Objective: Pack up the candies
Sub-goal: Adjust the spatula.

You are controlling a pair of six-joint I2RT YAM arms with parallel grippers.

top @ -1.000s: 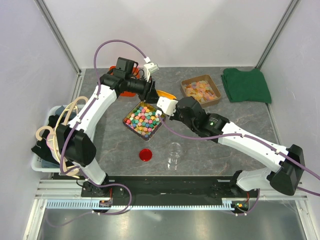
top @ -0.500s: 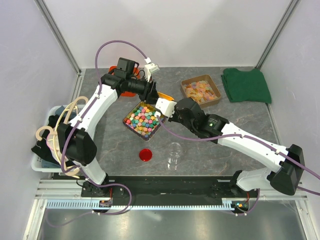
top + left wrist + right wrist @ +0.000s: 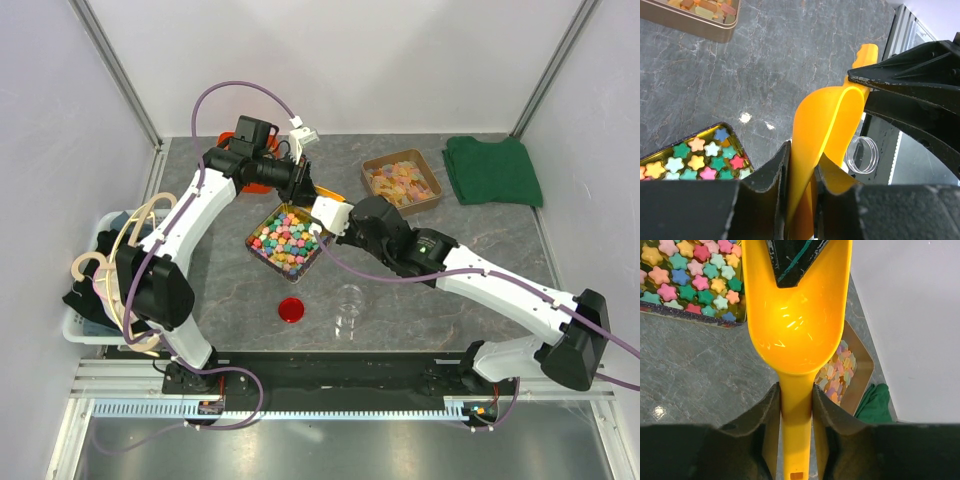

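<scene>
Right wrist view: right fingers (image 3: 766,415) clamped scoop (image 3: 797,325) handle; left fingers (image 3: 771,172) pinched its bowl. Scoop was empty. Candies (image 3: 287,240) lay in tin (image 3: 250,241); jar (image 3: 349,312) near lid (image 3: 291,309) looked empty. Packing not yet begun, I judged.

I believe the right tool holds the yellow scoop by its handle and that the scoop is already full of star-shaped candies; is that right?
Not quite. The right tool does hold the yellow scoop by its handle, but the scoop is empty, as the right wrist view shows; the star-shaped candies lie in their tin.
</scene>
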